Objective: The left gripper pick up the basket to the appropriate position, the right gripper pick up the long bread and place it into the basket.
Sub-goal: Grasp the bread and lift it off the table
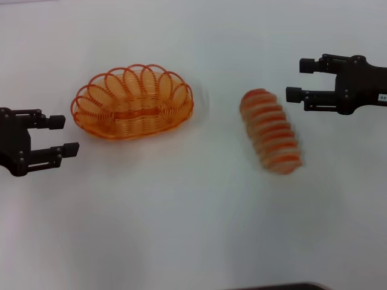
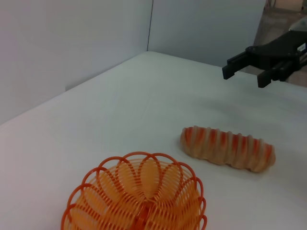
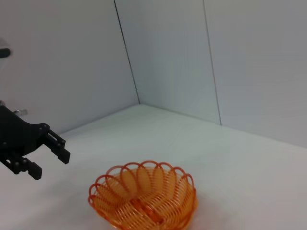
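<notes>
— As the worktop (image 1: pixel 181 229) is surveyed, what is the count?

— One basket (image 1: pixel 132 101), empty, towards the far left; one long bread (image 1: pixel 271 131), right of centre, lying apart from it.

— And the arms?

— Two. The left gripper (image 1: pixel 66 134) sits level at the left edge, just beside the basket, prongs parted, holding nothing. The right gripper (image 1: pixel 297 78) hangs by the far right edge near the bread's far end, likewise released.

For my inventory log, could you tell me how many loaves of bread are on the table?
1: the long bread lies on the white table, between the basket and the right gripper. Nothing appears hidden.
</notes>
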Robot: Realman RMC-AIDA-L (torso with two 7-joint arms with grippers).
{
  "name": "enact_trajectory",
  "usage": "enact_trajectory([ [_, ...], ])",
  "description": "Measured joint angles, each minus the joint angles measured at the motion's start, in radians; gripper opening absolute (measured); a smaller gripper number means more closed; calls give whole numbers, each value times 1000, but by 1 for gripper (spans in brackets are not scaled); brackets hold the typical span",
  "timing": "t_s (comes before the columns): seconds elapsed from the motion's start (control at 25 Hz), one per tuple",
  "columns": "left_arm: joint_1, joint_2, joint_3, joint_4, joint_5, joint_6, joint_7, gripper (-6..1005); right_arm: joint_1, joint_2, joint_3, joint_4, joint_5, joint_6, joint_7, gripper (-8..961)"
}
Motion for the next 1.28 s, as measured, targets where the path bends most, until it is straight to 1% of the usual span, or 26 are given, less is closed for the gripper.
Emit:
enact_trajectory([
  [0.12, 0, 0, 0, -2, 1, -1, 1, 592, 25, -18, -7, -10, -42, 0, 71, 818],
  [0.24, -2, -1, 1, -3, 5, -3, 1, 592, 53, -27, -24, -46, -93, 1, 135, 818],
  [0.32, -3, -1, 2, -3, 6, -3, 1, 592, 77, -36, -40, -65, -123, -5, 193, 818],
  [0.48, -4, -1, 4, -3, 5, -5, 0, 592, 128, -66, -80, -78, -148, -26, 305, 818],
  [0.72, -5, 0, 0, -3, 5, -2, -2, 591, 207, -123, -152, -89, -197, -47, 497, 819],
  [0.88, -6, 2, -1, -2, 0, 0, -3, 591, 259, -149, -172, -92, -234, -99, 543, 819],
  [1.04, -6, 2, 1, -2, 0, -3, -3, 591, 306, -167, -185, -92, -257, -142, 612, 819],
  [1.16, -9, 3, 1, -1, -1, -2, -3, 591, 322, -167, -191, -92, -277, -150, 647, 819],
  [1.28, -11, 4, 0, -1, -1, 2, -3, 591, 350, -161, -193, -92, -328, -152, 715, 818],
])
